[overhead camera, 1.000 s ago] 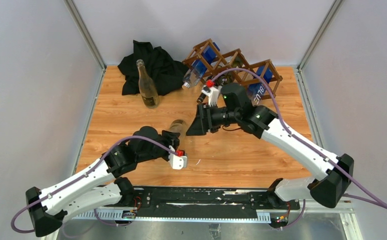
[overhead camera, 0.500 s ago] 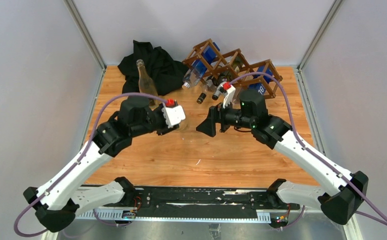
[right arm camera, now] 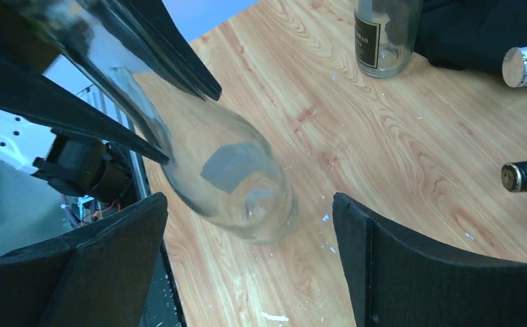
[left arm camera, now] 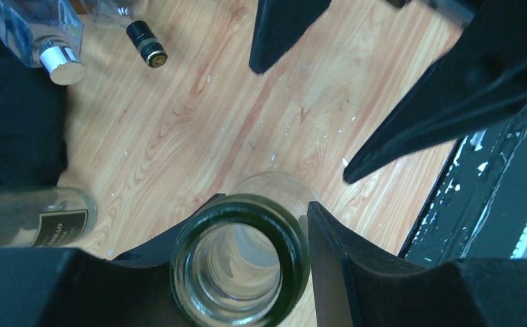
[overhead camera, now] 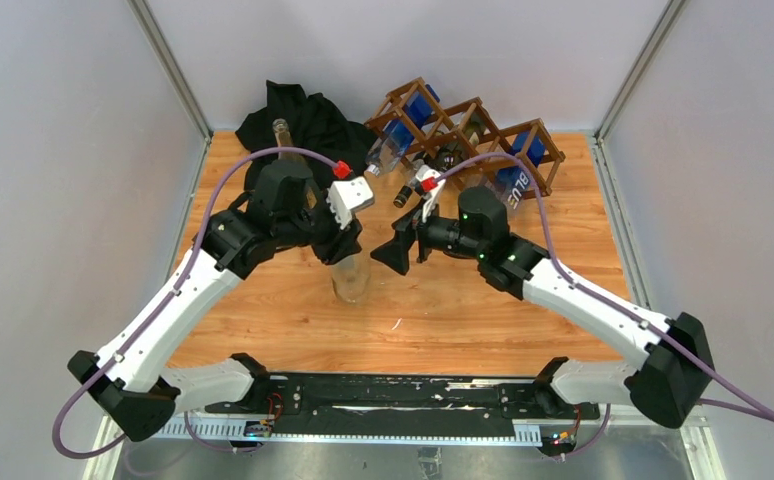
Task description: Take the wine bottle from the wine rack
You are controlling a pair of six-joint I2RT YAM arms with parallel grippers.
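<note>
Jaws pinched on wine bottle [right arm camera: 237, 177] neck at left gripper [overhead camera: 340, 238], spread at right gripper [overhead camera: 395, 252]; could topple toward tabletop's near edge if released tilted.

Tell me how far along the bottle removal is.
Done: a clear bottle is off the rack, base on the table. In hand: the left claw grips its neck; the right claw is open beside it. Left: let go. Other bottles lie in the rack.
</note>
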